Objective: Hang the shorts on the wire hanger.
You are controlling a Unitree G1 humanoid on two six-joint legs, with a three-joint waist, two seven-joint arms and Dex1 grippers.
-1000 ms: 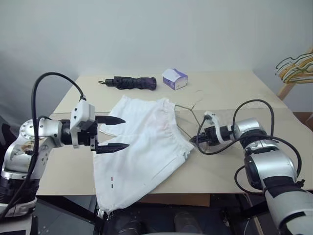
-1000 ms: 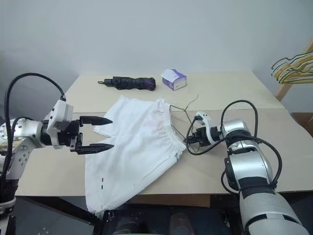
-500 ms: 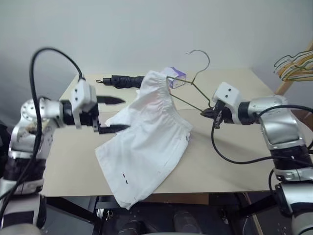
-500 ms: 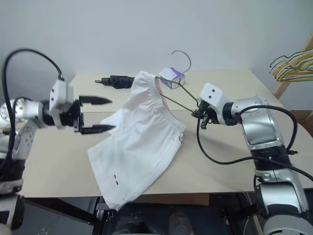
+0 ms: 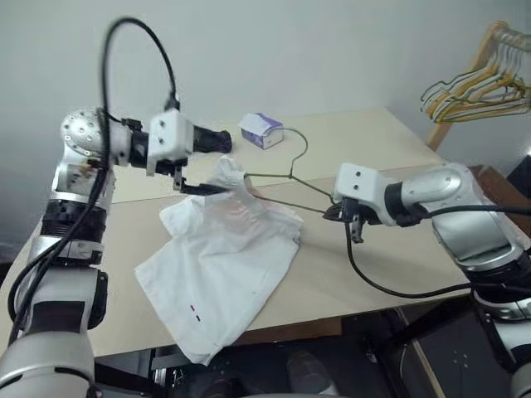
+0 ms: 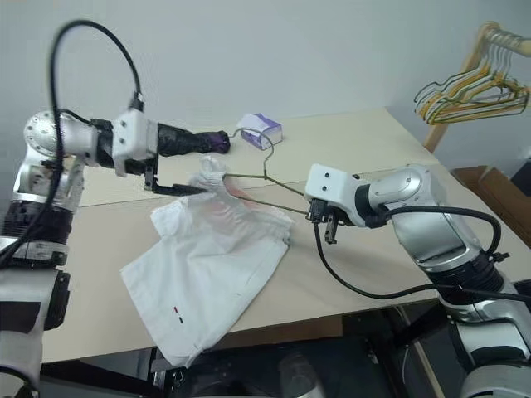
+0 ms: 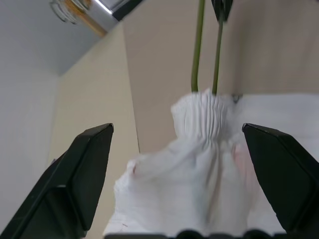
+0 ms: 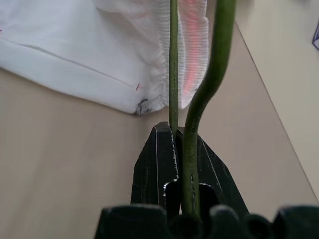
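The white shorts [image 5: 220, 253] lie spread on the table, one end hanging over the front edge. Their gathered waistband [image 7: 204, 117] is bunched and lifted on one end of the thin greenish wire hanger [image 5: 278, 184]. The hanger's hook [image 5: 300, 149] points toward the back of the table. My right gripper [image 5: 330, 213] is shut on the hanger's other corner, and the wires [image 8: 174, 74] run out from between its fingers. My left gripper [image 5: 214, 166] stands open at the raised waistband, one finger [image 7: 84, 169] on each side.
At the back of the table, a white-and-purple tissue box [image 5: 260, 130] sits beside a folded black umbrella [image 6: 187, 141], which lies behind my left gripper. A wooden rack with several hangers [image 5: 469, 83] stands off the table's right end. The table's front edge [image 5: 332, 319] is near.
My right gripper has lifted the hanger off the table, raising the shorts' waistband with it. My left gripper has moved forward to that waistband, still open. The camera has swung to the right.
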